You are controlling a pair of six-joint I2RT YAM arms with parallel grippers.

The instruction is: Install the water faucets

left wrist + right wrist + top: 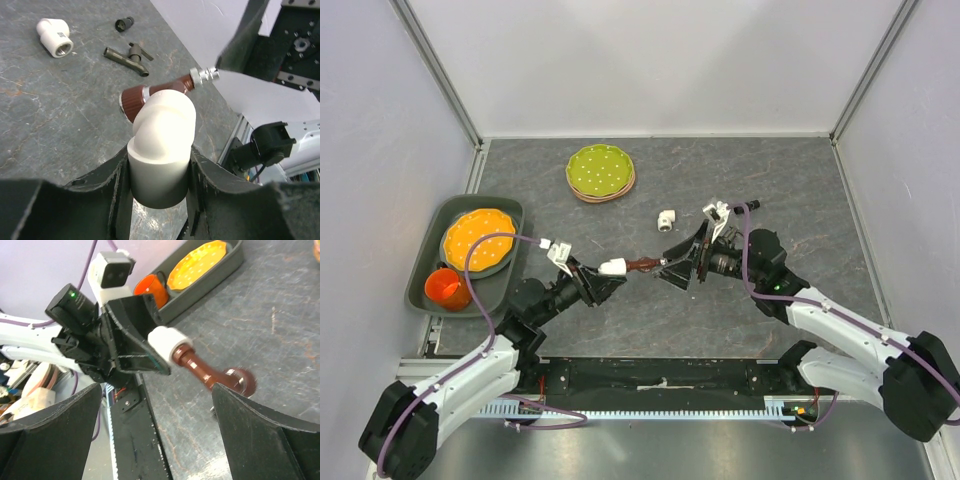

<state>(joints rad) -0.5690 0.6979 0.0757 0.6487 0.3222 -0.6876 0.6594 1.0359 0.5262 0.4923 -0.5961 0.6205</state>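
Note:
My left gripper [595, 280] is shut on a white elbow fitting [162, 145], held above the table. The reddish-brown water faucet [170, 89] sticks out of the elbow's far end, its metal tip [206, 76] pointing at my right arm. In the right wrist view the same faucet [207, 374] runs from the elbow [166, 341] toward my right fingertip [265, 435]. My right gripper [678, 264] stands open, the tip of one finger near the faucet's end without closing on it. The dark grey faucet [127, 54] lies on the table beyond.
A second white elbow [667, 220] and a short black cylinder [124, 23] lie loose near the grey faucet. A grey tray [432, 290] at the left holds an orange plate [480, 238] and an orange cup [445, 288]. Green plates [600, 171] sit at the back.

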